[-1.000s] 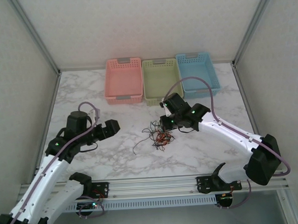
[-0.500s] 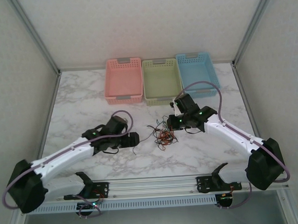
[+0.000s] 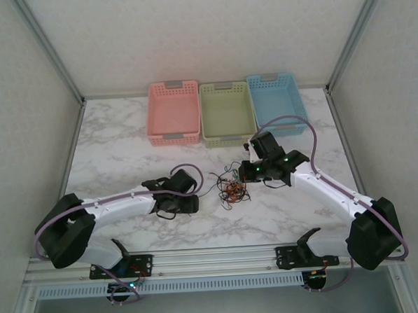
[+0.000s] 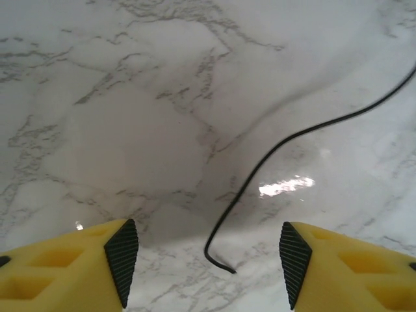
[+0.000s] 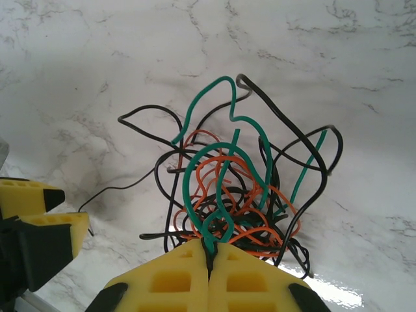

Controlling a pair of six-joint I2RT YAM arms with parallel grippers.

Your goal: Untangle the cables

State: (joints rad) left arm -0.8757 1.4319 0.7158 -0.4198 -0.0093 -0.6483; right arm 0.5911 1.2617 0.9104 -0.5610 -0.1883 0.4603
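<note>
Barely started: cables (image 5: pixel 227 195) all in one knot, right fingers (image 5: pixel 175 276) pinched on a green strand (image 5: pixel 186 182), left fingers (image 4: pixel 122 259) wide astride a loose black end (image 4: pixel 207 248).

Lab robot cell: aluminium-framed white walls (image 3: pixel 188 31), marble-patterned table (image 3: pixel 117 133)

The left arm (image 3: pixel 120 203) and the right arm (image 3: pixel 330 192) are white tubes with black joints. A thick purple-grey cable (image 3: pixel 280 118) runs along each, and small green lights (image 3: pixel 257 169) glow. The left gripper (image 4: pixel 208 260) and the right gripper (image 5: pixel 209 250) have yellow fingers (image 4: pixel 52 273) with black ribbed pads (image 4: pixel 123 257). Black bases (image 3: pixel 127 264) sit at 6 o'clock.
</note>
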